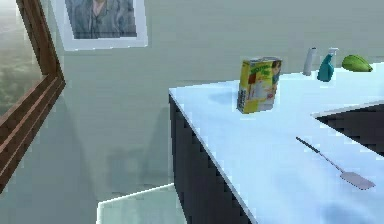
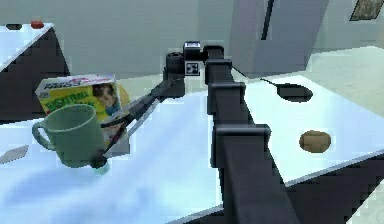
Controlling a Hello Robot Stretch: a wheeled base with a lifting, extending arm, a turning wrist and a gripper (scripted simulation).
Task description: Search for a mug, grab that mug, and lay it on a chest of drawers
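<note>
In the arm side view a pale green mug with its handle to the left shows over the light blue countertop. The dark arm rises from the bottom edge, and the gripper reaches left with its thin fingers ending at the mug's right side. I cannot tell whether the mug stands on the counter or hangs clear of it, so I cannot tell whether the gripper holds anything. A yellow-green box lies just behind the mug. The same kind of box stands upright on the counter in the forward view.
A brown round lump and a dark pan lie right of the arm, with a grey fridge beyond. Ahead, the counter carries a spatula and bottles. A window and a framed picture hang on the walls at the left.
</note>
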